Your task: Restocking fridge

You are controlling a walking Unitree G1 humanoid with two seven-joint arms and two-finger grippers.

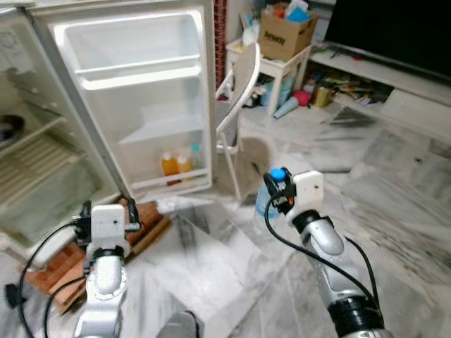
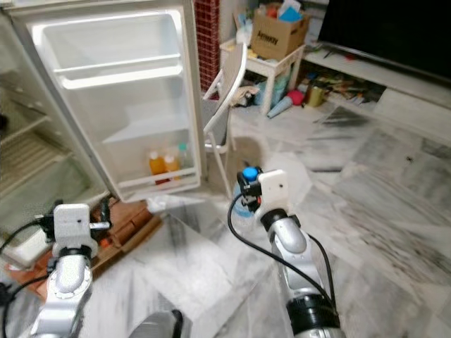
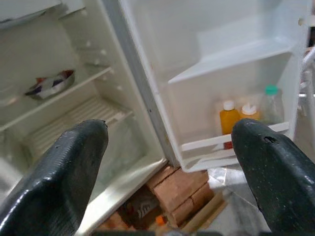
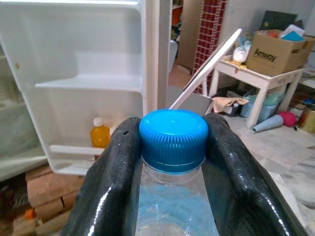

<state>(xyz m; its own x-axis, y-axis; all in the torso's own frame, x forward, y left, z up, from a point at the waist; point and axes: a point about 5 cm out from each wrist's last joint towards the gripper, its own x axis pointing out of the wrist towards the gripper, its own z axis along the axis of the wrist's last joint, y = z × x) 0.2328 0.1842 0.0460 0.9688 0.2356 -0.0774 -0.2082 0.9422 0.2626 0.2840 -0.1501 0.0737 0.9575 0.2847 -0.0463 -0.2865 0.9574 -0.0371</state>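
Before the open fridge (image 1: pixel 42 162), bottle (image 4: pixel 172 196) pinched upright in right end effector (image 4: pixel 172 147).

Long axis vertical, blue cap (image 1: pixel 277 173) up, fingers pressed on the neck; door shelf (image 1: pixel 173 179) with two orange bottles (image 1: pixel 176 164) ahead and leftward, nearer the left end effector (image 3: pixel 167 162), spread and empty.

fridge (image 1: pixel 42 162) open at left | bottles (image 1: pixel 176 164) in lowest door shelf | chair (image 1: pixel 236 105) right of door | box (image 1: pixel 285 34) on surface (image 1: pixel 271 65) behind chair | bricks (image 1: pixel 67 264) under fridge
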